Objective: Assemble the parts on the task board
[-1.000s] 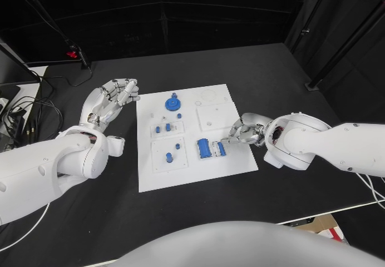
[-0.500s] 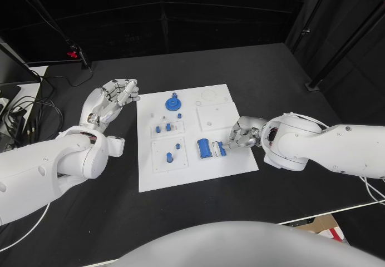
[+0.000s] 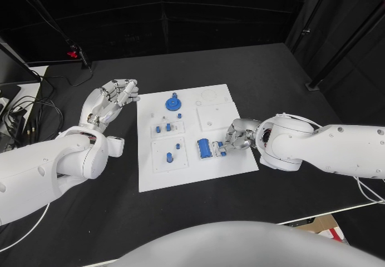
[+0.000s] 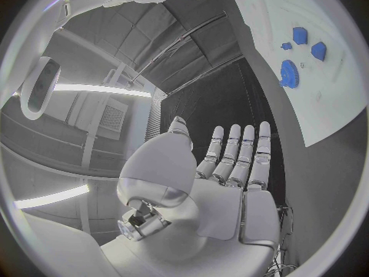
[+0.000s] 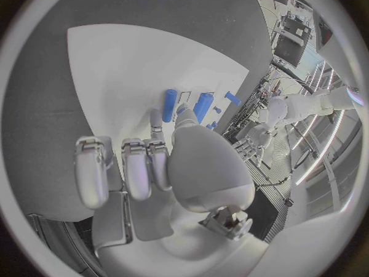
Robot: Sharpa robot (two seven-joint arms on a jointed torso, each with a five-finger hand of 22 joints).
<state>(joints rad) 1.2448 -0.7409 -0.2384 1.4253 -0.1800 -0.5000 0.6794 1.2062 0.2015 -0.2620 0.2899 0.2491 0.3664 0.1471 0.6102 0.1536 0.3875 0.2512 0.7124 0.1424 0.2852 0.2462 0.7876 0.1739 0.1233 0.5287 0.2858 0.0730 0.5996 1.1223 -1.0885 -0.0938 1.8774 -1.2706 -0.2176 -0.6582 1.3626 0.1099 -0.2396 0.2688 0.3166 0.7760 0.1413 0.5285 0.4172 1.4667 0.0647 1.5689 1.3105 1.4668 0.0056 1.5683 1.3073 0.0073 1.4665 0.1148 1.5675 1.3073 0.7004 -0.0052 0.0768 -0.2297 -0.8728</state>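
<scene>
Your left hand point(image 3: 110, 97) hovers just off the task board's point(image 3: 205, 169) left edge, fingers straight, side by side and holding nothing. On the board, a blue gear point(image 3: 172, 103) sits near the far edge. Your right hand point(image 3: 237, 135) reaches over the board's right side, fingertips at the blue blocks point(image 3: 211, 148); you cannot tell whether it grips one.

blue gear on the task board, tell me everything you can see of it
The blue gear is a round, toothed piece, plastic by its look, with a raised hub in its middle. It lies flat near the far left corner of the white task board, and also shows in the left wrist view. Nothing touches it; the left hand hangs beside the board, apart from it.
</scene>
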